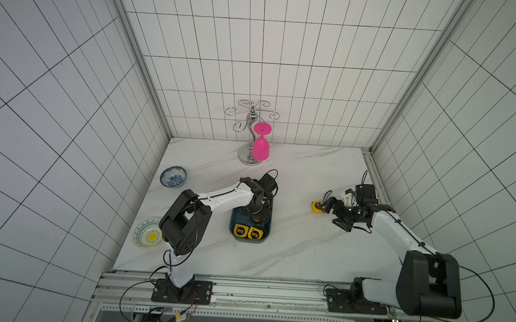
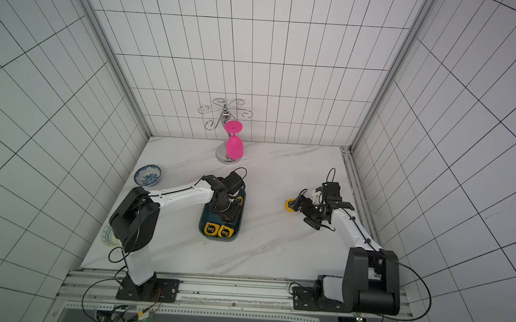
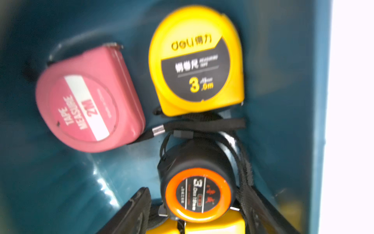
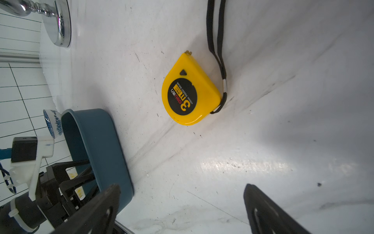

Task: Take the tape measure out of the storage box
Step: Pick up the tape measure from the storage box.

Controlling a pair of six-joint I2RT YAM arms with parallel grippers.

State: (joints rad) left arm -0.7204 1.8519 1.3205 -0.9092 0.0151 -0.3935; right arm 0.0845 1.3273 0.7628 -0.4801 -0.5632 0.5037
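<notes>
The teal storage box [image 1: 233,227] [image 2: 203,222] sits mid-table, and my left gripper [image 1: 255,213] reaches down into it. In the left wrist view the box floor [image 3: 283,101] holds a pink tape measure [image 3: 89,101], a yellow one [image 3: 196,60] and a black-and-orange one [image 3: 197,192]. My left gripper [image 3: 197,191] stands open astride the black-and-orange one, with a gap at one finger [image 3: 137,208]. Two more yellow tape measures [image 1: 247,232] lie at the box's near end. A further yellow tape measure [image 4: 190,93] [image 1: 317,207] lies on the table outside the box. My right gripper [image 4: 182,187] hangs open just short of it, holding nothing.
A pink goblet [image 1: 260,148] hangs on a chrome rack [image 1: 252,115] at the back. A blue patterned bowl [image 1: 173,177] and a yellow-flowered bowl [image 1: 148,233] sit at the table's left. Tiled walls close three sides, and a metal rail runs along the right edge.
</notes>
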